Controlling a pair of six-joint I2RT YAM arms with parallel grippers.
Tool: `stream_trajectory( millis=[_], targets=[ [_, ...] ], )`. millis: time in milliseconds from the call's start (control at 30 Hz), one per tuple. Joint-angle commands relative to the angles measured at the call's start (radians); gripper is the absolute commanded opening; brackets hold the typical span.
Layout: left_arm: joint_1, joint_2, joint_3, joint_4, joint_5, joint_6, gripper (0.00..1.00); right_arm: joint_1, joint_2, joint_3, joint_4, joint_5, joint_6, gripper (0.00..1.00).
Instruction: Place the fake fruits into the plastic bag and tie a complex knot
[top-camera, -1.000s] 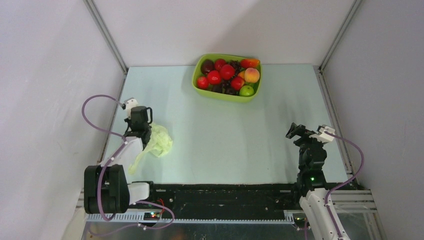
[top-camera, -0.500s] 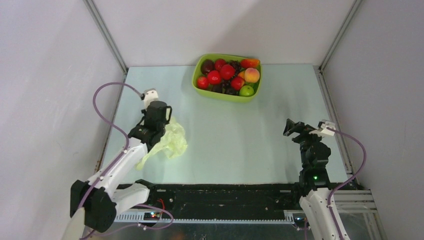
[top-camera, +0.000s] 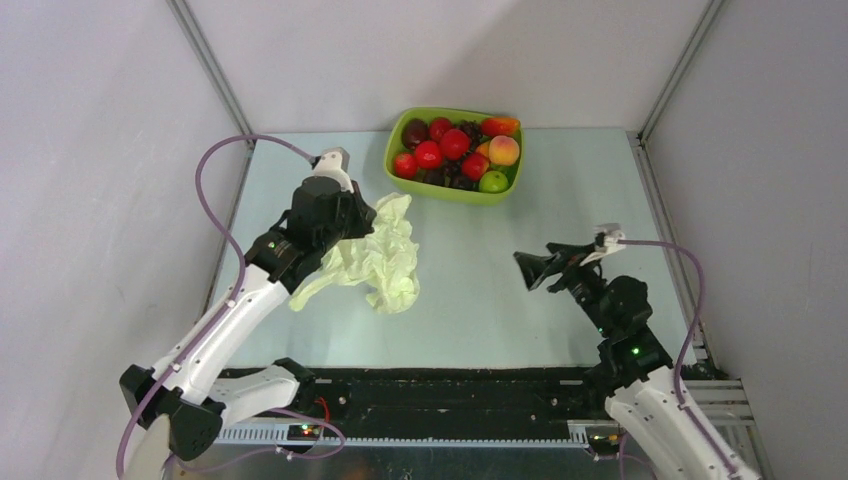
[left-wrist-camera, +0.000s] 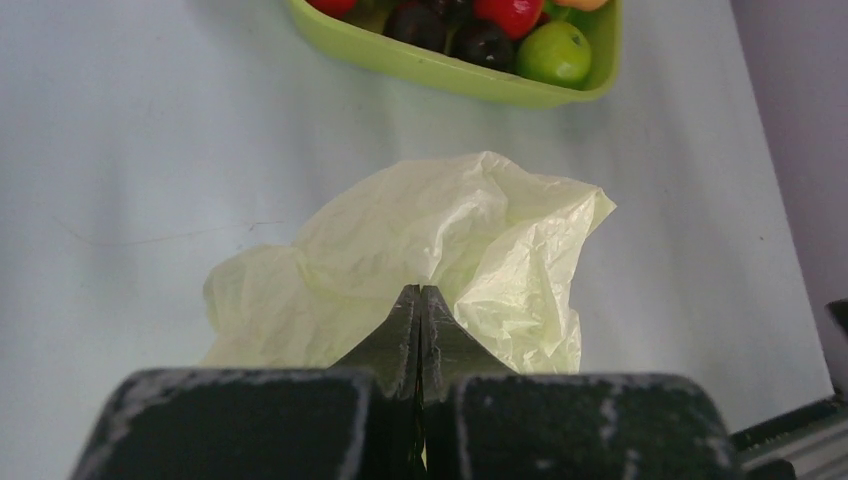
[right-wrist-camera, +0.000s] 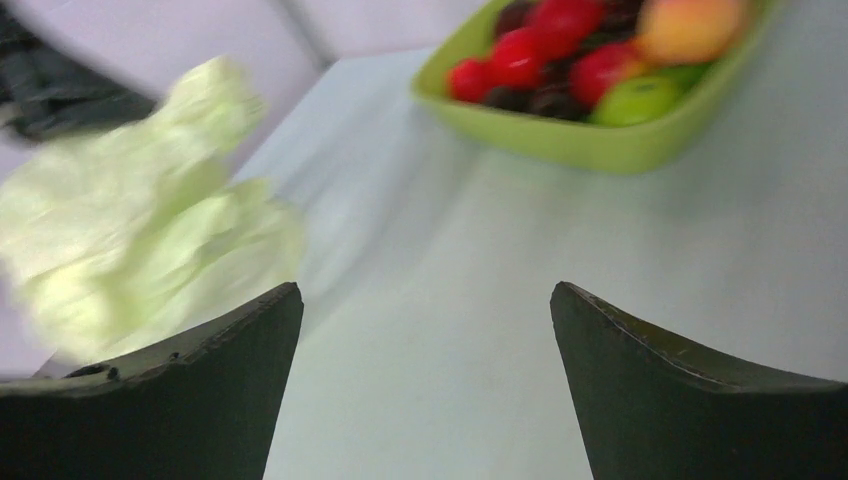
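Plastic bag (left-wrist-camera: 470, 230) seemingly pinched in left claw (left-wrist-camera: 420, 300).

Your left end effector (top-camera: 362, 222) is clamped shut at centre-left, your right end effector (top-camera: 527, 268) gapes wide at centre-right.

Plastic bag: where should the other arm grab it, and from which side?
Probably the loose crumpled edge on the right of the plastic bag, coming in from the right. The left gripper is shut on its left part, so that edge is free, and the right gripper faces it, jaws open.
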Motion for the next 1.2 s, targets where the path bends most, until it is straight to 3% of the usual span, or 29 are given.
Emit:
stream_trajectory(
  millis=[0, 133, 300, 433, 600, 1033, 1100, 1167],
  targets=[
    [0.002, -0.011, -0.031, 0.016, 0.092, -0.049, 0.0, 0.298, 0.018, 0.083, 0.008, 0.239, -0.023, 0.99],
    [0.009, -0.061, -0.115, 0.144, 0.08, -0.068, 0.0, 0.622, 0.104, 0.149, 0.029, 0.505, -0.071, 1.0],
    [0.046, -0.076, -0.158, 0.159, 0.11, -0.087, 0.0, 1.055, 0.328, 0.182, 0.261, 0.867, -0.136, 0.99],
    [0.067, -0.069, -0.188, 0.17, 0.14, -0.105, 0.0, 1.2, 0.592, 0.314, 0.271, 1.03, -0.105, 0.99],
    [0.07, -0.069, -0.195, 0.165, 0.122, -0.107, 0.0, 1.232, 0.815, 0.481, 0.18, 1.049, -0.031, 0.99],
    [0.075, -0.048, -0.197, 0.178, 0.211, -0.123, 0.0, 1.123, 1.065, 0.593, 0.164, 0.961, -0.019, 0.98],
    [0.076, -0.039, -0.197, 0.181, 0.234, -0.126, 0.0, 1.114, 1.069, 0.606, 0.141, 0.96, -0.023, 0.84],
    [0.075, -0.028, -0.196, 0.183, 0.251, -0.126, 0.0, 1.094, 1.062, 0.608, 0.115, 0.943, -0.01, 0.59]
  ],
)
